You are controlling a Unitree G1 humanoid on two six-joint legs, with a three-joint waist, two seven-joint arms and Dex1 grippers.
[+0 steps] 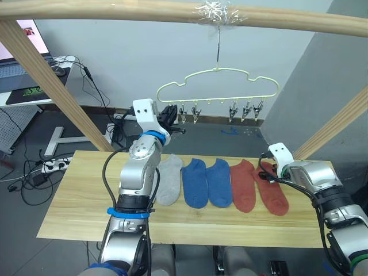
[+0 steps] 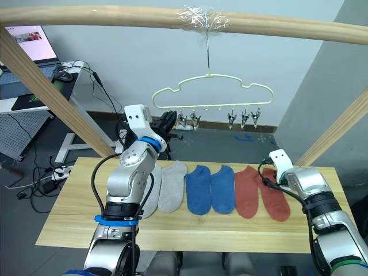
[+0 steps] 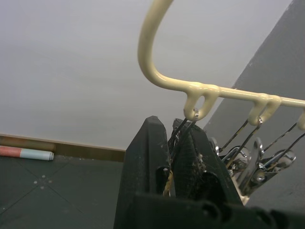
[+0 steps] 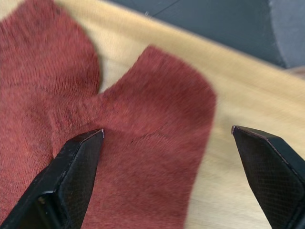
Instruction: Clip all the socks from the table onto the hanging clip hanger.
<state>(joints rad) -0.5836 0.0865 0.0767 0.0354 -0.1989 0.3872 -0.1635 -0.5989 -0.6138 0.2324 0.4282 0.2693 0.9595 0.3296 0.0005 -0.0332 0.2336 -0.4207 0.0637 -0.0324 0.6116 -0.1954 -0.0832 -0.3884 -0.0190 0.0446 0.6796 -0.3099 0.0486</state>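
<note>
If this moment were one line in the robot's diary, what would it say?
left gripper: jaws shut on leftmost clip of clip hanger | right gripper: jaws open over rust red sock | socks on table, none clipped

leftmost grey sock (image 2: 150, 198) half hidden behind left arm

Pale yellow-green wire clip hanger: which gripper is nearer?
Left. The left gripper is raised at the pale yellow-green wire clip hanger, fingers shut on its leftmost clip. The right gripper is down at the table, open over a rust red sock.
</note>
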